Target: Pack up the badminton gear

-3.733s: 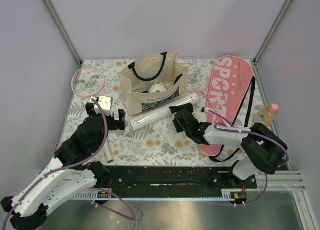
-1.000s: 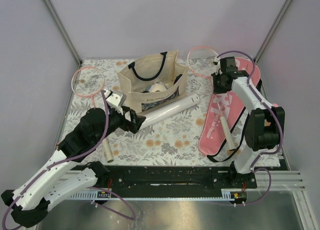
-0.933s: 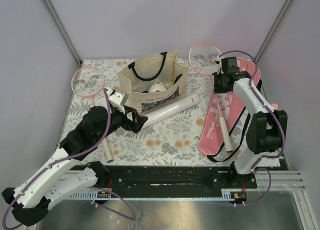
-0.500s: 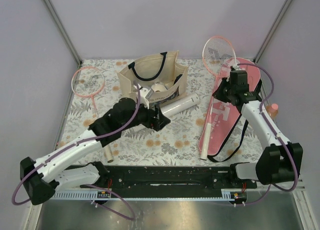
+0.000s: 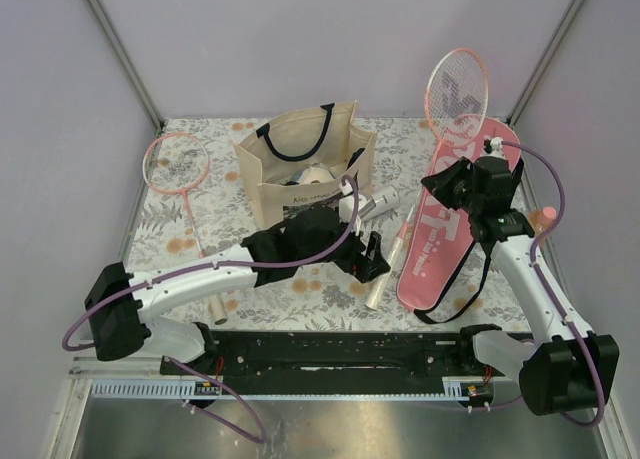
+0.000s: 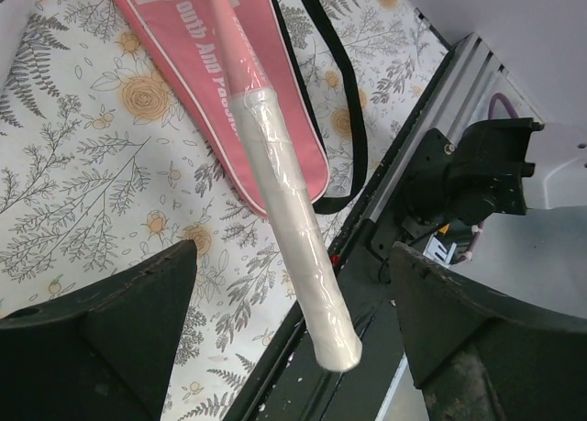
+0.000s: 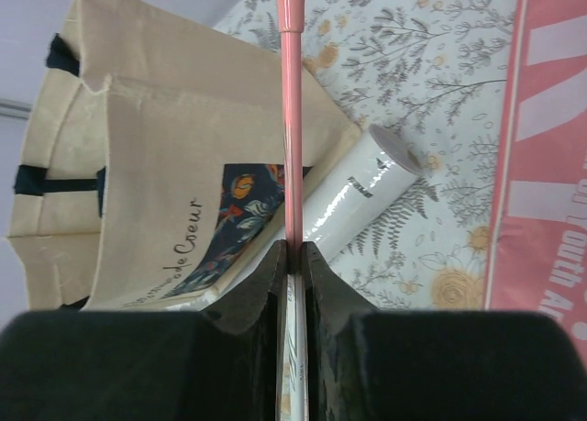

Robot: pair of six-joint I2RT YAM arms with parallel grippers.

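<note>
Racket (image 5: pixel 408 224), probably light and stiff with a fragile strung head, hangs tilted above the pink cover (image 5: pixel 432 264), its wrapped handle (image 6: pixel 292 256) just beside the cover's left edge. Right end effector (image 7: pixel 293 249) pinches the thin, likely slippery shaft. Left end effector (image 6: pixel 293 297) stands spread around the handle, which looks the surer hold.

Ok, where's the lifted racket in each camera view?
Top external: lifted racket right of centre, head raised at back.
Left wrist: its white handle, mid-frame.
Right wrist: its pink shaft, up the centre.
Shared landmark: the pink cover, in all three.
</note>
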